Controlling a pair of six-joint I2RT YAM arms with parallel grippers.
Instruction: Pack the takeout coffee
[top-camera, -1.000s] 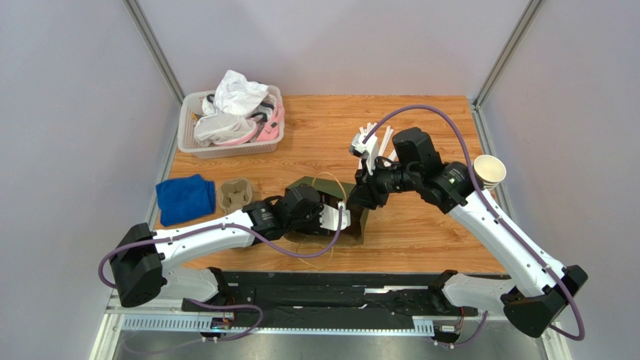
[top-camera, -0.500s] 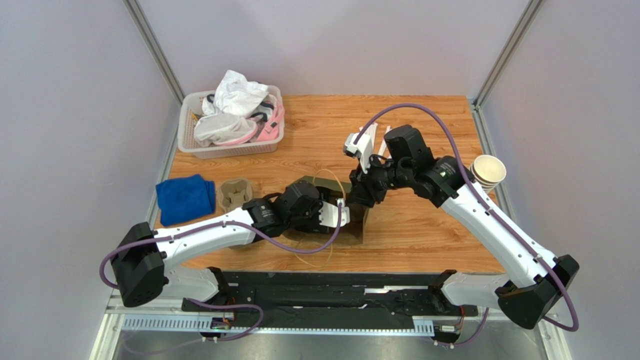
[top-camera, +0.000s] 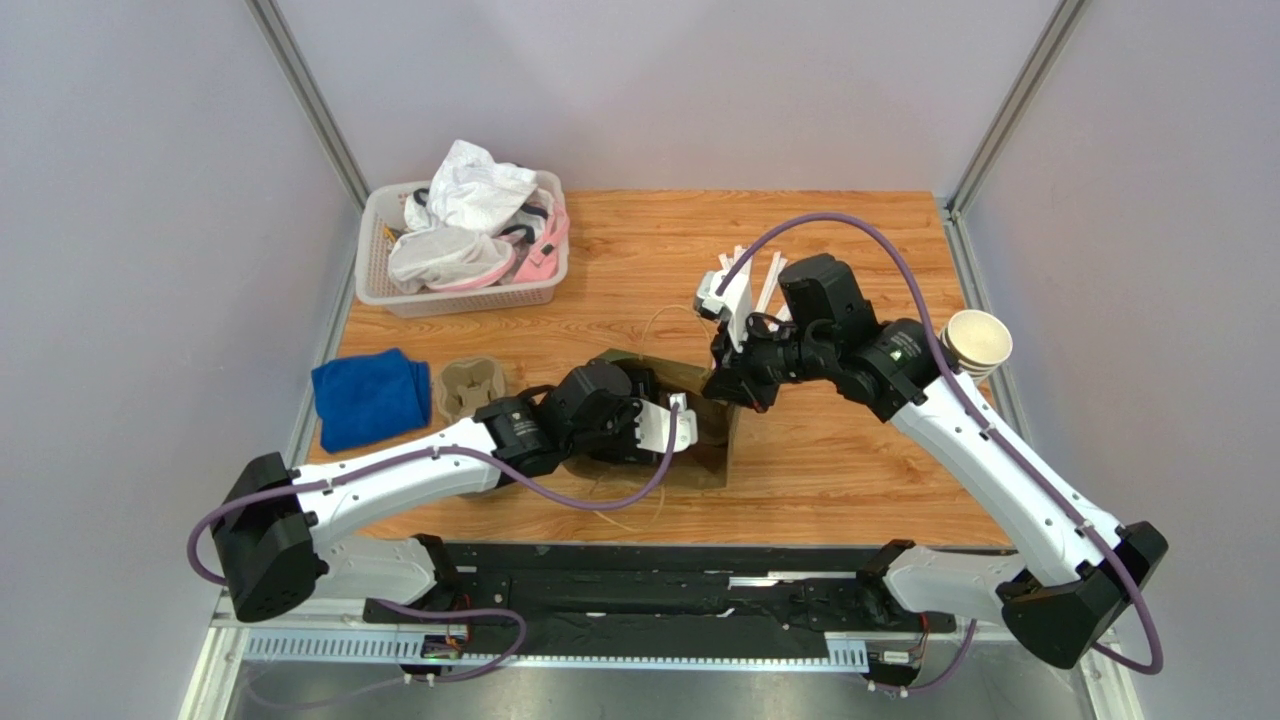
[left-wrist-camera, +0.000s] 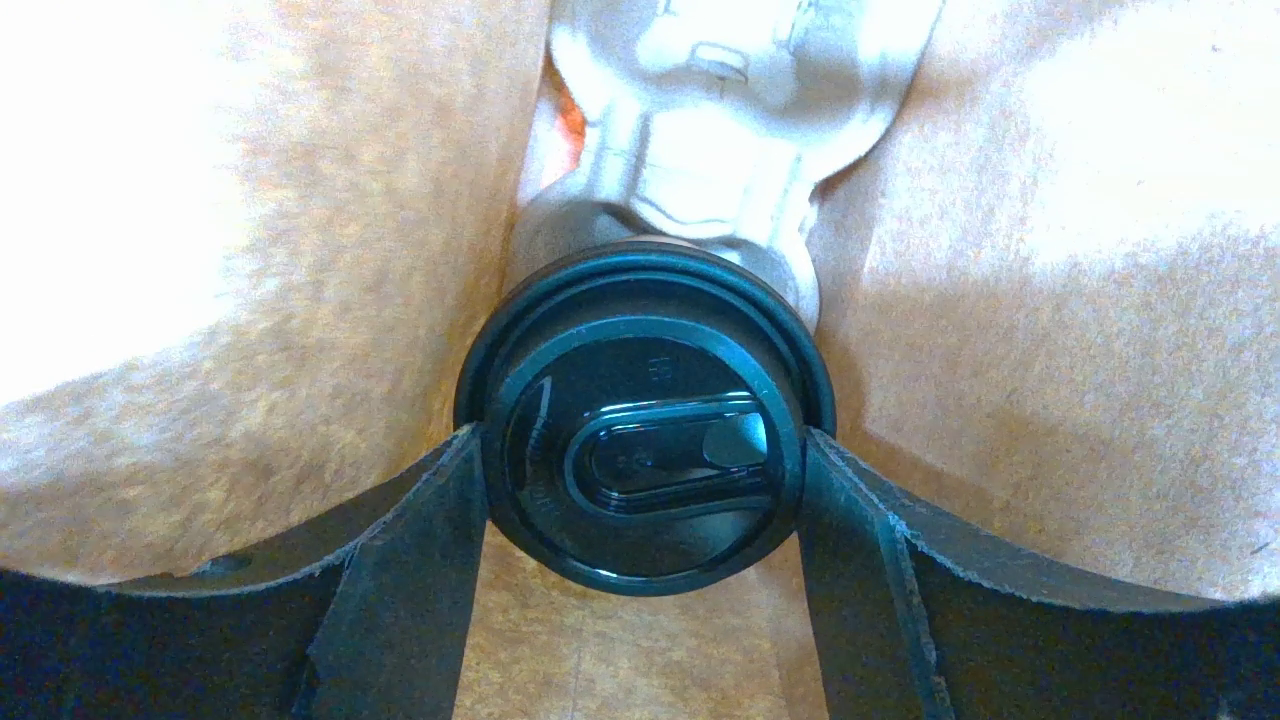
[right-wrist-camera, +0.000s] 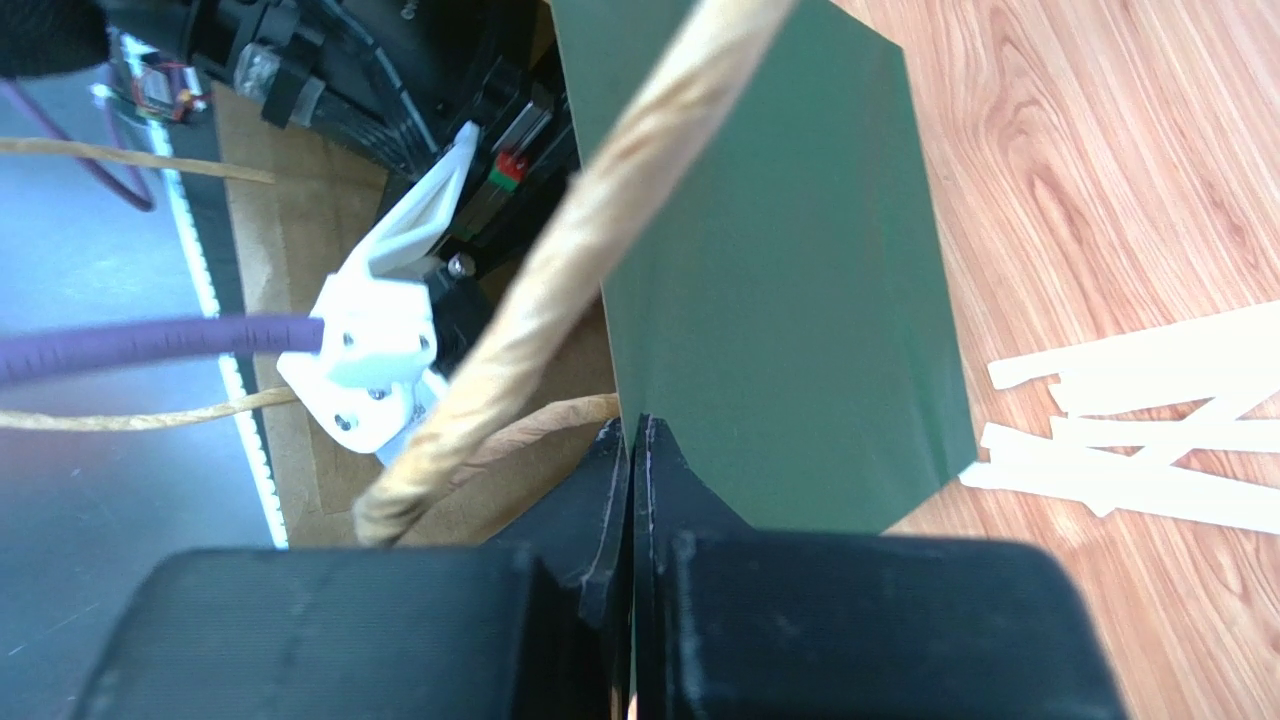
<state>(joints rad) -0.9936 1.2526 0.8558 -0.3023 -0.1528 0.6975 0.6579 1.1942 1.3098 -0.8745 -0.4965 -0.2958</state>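
The takeout coffee shows in the left wrist view by its round black lid (left-wrist-camera: 646, 443). My left gripper (left-wrist-camera: 646, 480) is shut on it, one finger (left-wrist-camera: 406, 555) on each side of the lid, inside a bag with kraft-brown inner walls. A grey moulded-pulp carrier (left-wrist-camera: 721, 105) lies just beyond the cup in the bag. In the top view the dark green bag (top-camera: 706, 450) lies at the table's middle, and my left wrist (top-camera: 661, 428) reaches into its mouth; the cup is hidden there. My right gripper (right-wrist-camera: 634, 435) is shut on the bag's green wall (right-wrist-camera: 781, 285) at the rim, also seen from above (top-camera: 732, 383).
A white basket (top-camera: 376, 285) of bags stands at the back left. A blue cloth (top-camera: 368, 398) and a second pulp carrier (top-camera: 470, 387) lie left of the bag. Stacked paper cups (top-camera: 977, 342) stand at the right edge. White sticks (top-camera: 759, 278) lie behind the bag. A twine handle (right-wrist-camera: 601, 240) crosses the right wrist view.
My right gripper closed on the bag's rim, staying about in place. My left arm shifted a little while staying in the bag's mouth.
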